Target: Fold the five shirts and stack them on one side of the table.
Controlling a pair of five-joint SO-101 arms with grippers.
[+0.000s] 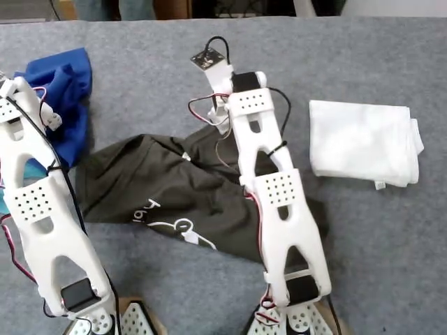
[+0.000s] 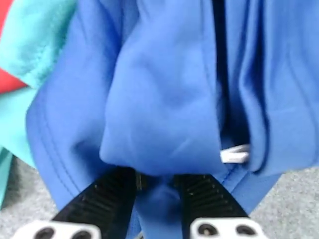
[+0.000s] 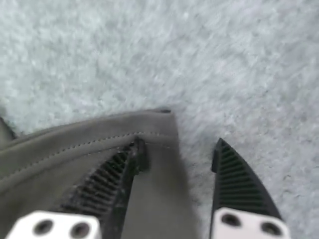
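Your left gripper (image 2: pixel 154 180) pinches the blue shirt (image 2: pixel 164 89).
Teal cloth (image 2: pixel 35 40) lies beside it on the grey table (image 2: pixel 299 204).

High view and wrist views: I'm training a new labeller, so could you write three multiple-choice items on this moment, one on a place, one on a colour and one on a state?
1. The folded white shirt lies:
A. flat on the table, apart from the dark shirt
B. draped over an arm
C. inside a box

2. The cloth between the left gripper fingers is:
A. white
B. blue
C. yellow

3. The right gripper is:
A. shut on nothing
B. shut on white cloth
C. open, at the dark shirt's edge

Answers:
1. A, since the high view shows bare table between the two shirts.
2. B, since the left wrist view shows the blue shirt pinched there.
3. C, since the right wrist view shows a wide gap, with one finger at the dark hem.
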